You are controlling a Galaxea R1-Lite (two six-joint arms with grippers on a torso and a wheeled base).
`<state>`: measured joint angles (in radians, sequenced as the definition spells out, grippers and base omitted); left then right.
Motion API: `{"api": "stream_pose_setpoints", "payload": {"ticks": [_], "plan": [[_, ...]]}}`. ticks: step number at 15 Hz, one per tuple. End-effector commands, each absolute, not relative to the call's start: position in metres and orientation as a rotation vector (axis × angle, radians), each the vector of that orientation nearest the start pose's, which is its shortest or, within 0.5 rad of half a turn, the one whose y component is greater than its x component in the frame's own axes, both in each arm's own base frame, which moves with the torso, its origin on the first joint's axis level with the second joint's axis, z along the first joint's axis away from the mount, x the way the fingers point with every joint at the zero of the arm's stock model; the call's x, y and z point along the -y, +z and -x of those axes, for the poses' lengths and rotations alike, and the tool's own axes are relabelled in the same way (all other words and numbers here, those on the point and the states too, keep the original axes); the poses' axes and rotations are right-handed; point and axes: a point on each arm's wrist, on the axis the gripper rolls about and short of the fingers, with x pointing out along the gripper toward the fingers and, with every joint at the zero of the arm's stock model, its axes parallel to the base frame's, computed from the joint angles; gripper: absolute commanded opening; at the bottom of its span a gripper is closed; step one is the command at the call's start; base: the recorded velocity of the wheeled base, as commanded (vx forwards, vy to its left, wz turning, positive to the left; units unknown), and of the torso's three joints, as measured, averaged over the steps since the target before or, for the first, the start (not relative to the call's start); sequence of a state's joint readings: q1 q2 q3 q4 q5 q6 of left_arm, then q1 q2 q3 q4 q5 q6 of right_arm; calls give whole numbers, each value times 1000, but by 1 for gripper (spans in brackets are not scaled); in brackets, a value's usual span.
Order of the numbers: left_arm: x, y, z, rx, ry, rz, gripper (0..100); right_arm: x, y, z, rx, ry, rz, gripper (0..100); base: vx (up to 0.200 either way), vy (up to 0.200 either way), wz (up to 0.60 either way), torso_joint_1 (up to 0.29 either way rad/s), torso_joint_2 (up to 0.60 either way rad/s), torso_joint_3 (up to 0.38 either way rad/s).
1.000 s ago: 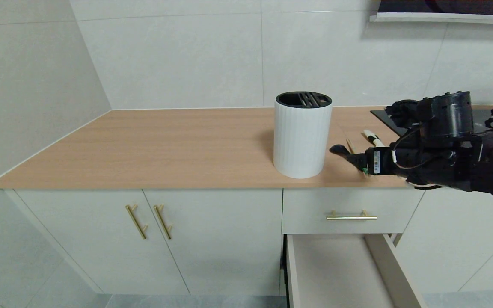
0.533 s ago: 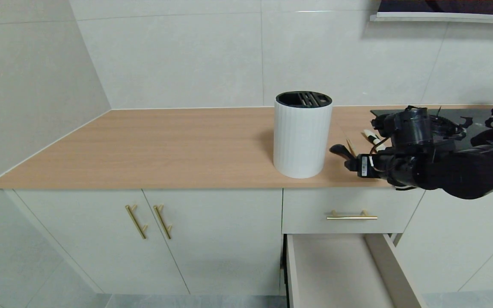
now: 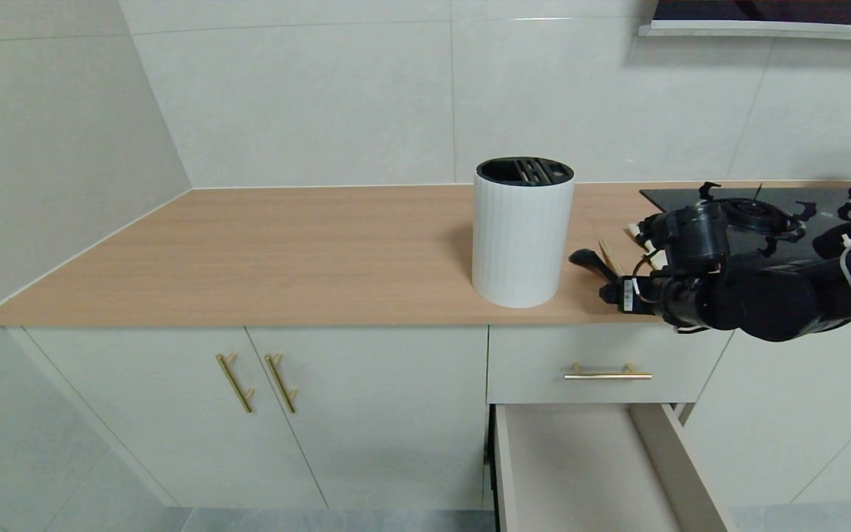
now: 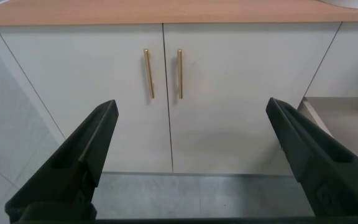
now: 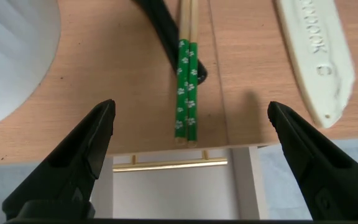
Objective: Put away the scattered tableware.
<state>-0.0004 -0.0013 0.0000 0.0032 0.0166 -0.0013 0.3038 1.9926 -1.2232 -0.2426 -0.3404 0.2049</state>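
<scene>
Along the tiled wall, a wooden counter (image 3: 248,251), with an open drawer (image 3: 580,465) under its front edge. Upright near that edge, a white ribbed holder (image 3: 521,236) with a black slotted top.

Between the holder and the hob (image 3: 754,203), the scattered tableware. Low over it, the right gripper (image 5: 189,104), spread wide and gripping nothing. Down in front of the cupboard doors (image 4: 166,93), the left gripper (image 4: 191,102), just as wide and just as empty.

Among the tableware, largest first:
- A white utensil (image 5: 319,56), flat and apart from the rest.
- A black utensil (image 5: 166,31), slanting in from the holder's side.
- A pair of chopsticks (image 5: 186,93), touching the black utensil's end, green tips right at the counter's front edge, centred between the spread fingers.

Looks like the approach to a first pick, nothing stowed yet.

Could go wrong several ways:
- Nudging the sticks over the edge into the drawer or onto the floor, given how near the lip they lie.
- Catching the black utensil in the same squeeze.
- Pinching one stick only, letting the other roll free.
- Clipping the holder with the nearer finger.
</scene>
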Motion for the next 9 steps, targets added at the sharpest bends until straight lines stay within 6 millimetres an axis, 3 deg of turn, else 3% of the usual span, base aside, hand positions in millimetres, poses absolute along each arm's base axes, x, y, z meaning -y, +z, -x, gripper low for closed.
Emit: {"api": "stream_pose_setpoints", "payload": {"ticks": [1, 5, 6, 9], "plan": [[0, 75, 23, -3, 17, 2, 100, -109, 153, -374, -499, -89, -38, 100, 0, 0, 0, 0, 0, 0], [0, 75, 23, -3, 17, 2, 100, -109, 152, -374, -502, -90, -39, 100, 0, 0, 0, 0, 0, 0], [0, 75, 23, -3, 17, 2, 100, -109, 151, -374, -503, -90, -38, 0, 0, 0, 0, 0, 0, 0], [0, 75, 23, -3, 17, 2, 100, -110, 146, -376, -515, -92, -35, 0, 0, 0, 0, 0, 0, 0]]}}
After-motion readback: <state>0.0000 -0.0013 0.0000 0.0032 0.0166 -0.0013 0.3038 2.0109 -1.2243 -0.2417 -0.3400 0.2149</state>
